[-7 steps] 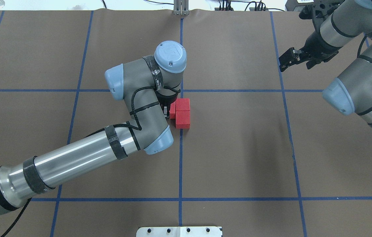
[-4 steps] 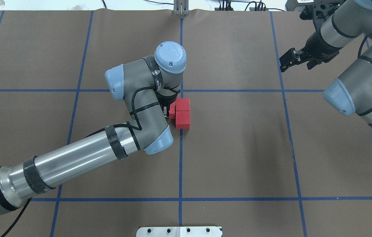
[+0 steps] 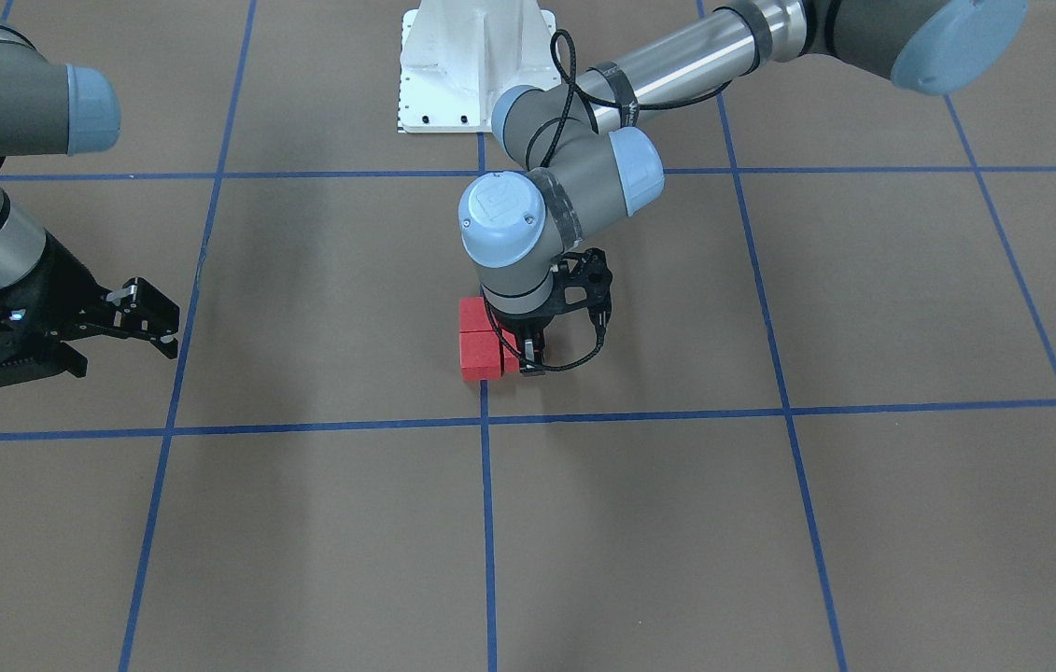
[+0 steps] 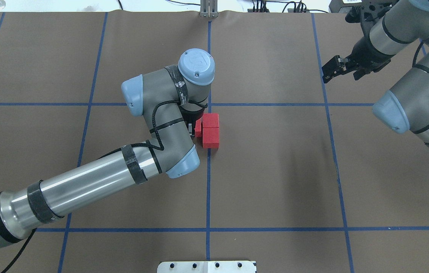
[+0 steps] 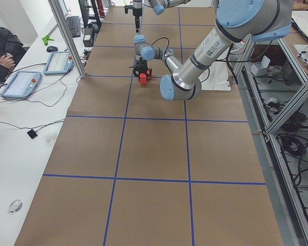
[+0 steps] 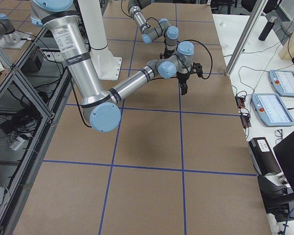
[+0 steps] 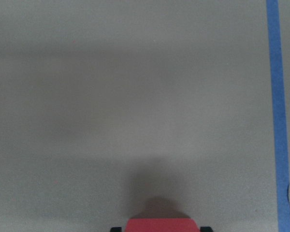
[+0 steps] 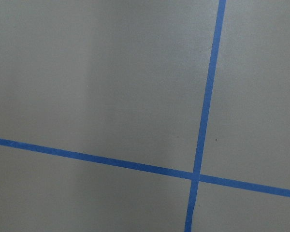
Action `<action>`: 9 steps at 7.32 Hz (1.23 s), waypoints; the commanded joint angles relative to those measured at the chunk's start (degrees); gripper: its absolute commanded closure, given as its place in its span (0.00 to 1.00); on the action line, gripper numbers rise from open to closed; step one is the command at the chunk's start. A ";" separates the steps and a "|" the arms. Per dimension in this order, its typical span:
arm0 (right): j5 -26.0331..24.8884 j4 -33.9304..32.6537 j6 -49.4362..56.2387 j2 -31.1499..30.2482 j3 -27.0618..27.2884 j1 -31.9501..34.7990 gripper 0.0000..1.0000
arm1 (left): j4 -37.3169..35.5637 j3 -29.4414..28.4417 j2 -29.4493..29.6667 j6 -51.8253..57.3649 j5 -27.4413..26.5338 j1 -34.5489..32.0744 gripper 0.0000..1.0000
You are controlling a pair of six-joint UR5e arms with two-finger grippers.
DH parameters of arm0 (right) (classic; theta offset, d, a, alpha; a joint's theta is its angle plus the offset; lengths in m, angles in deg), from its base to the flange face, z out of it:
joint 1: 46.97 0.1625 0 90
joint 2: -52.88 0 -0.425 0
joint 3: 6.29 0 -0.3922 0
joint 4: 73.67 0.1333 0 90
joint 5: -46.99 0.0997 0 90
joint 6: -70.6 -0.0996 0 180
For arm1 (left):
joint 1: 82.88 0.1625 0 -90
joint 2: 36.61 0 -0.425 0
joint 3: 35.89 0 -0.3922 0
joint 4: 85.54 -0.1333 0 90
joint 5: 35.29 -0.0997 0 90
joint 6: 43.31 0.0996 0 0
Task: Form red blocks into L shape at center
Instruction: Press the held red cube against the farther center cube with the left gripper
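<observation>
Two red blocks (image 4: 211, 121) (image 4: 211, 138) lie touching in a short column at the center (image 4: 208, 178), on the middle blue line just below the grid crossing. A third red block (image 4: 198, 128) sits against their left side, half hidden under my left wrist. In the left wrist view this block (image 7: 162, 225) shows between the two black fingertips. My left gripper (image 3: 524, 358) is part open around it, low at the table. My right gripper (image 4: 330, 70) hangs open and empty far off at the back right.
The white metal base (image 4: 206, 266) is at the near table edge. A metal post (image 4: 208, 9) stands at the far edge on the middle line. A seated person (image 5: 1, 51) and two tablets are beside the table in the exterior left view.
The right gripper has stayed where it was. The left arm and the three blocks have stayed where they were.
</observation>
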 commanded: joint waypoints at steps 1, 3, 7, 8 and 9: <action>0.00 -0.02 0.00 -0.07 0.17 -0.04 0.01 | 0.00 -0.01 0.09 0.02 0.00 0.01 0.38; 0.00 -0.02 0.00 -0.07 0.17 0.04 0.01 | 0.00 0.08 0.17 -0.33 0.00 0.01 0.38; -0.09 -0.02 0.00 -0.42 0.25 -0.04 0.01 | 0.00 0.08 0.26 -0.51 0.09 0.44 0.37; -0.09 -0.02 0.00 -0.42 0.25 -0.05 0.01 | 0.00 0.08 0.26 -0.51 0.09 0.53 0.38; -0.09 -0.02 0.00 -0.42 0.25 -0.05 0.01 | 0.00 0.08 0.26 -0.51 0.09 0.71 0.38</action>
